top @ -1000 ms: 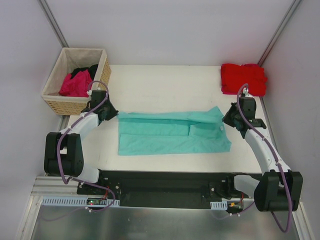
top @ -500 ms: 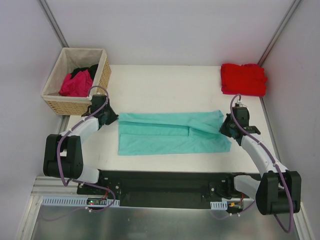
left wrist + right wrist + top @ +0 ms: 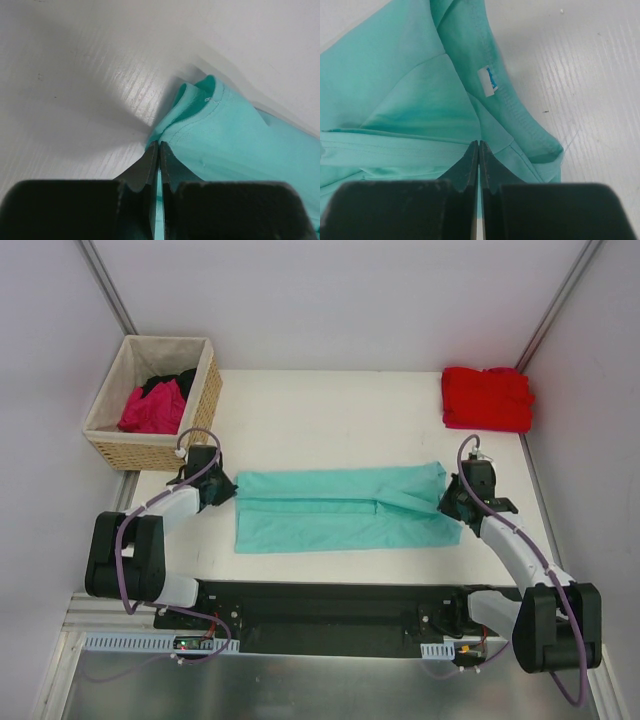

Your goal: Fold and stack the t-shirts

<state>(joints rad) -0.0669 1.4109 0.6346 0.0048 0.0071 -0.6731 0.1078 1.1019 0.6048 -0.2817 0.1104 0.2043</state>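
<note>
The left arm (image 3: 160, 508) and right arm (image 3: 515, 540) each consist of white link shells between black joint housings, with a purple cable (image 3: 121, 560) looped along the outside. Both bolt to a black base plate (image 3: 330, 615) at 6 o'clock. The fingers (image 3: 145, 170) are black, tapering to thin wedge tips.

The teal shirt (image 3: 345, 510) fills the middle of the frame from side to side, with the left claw (image 3: 228, 487) and right claw (image 3: 447, 502) clamped on its ends. Above it the worktop (image 3: 330, 420) lies bare to the far edge. The basket (image 3: 140, 452) blocks the upper left and the red shirt (image 3: 487, 398) the upper right. A thin bare strip runs below the teal shirt.
</note>
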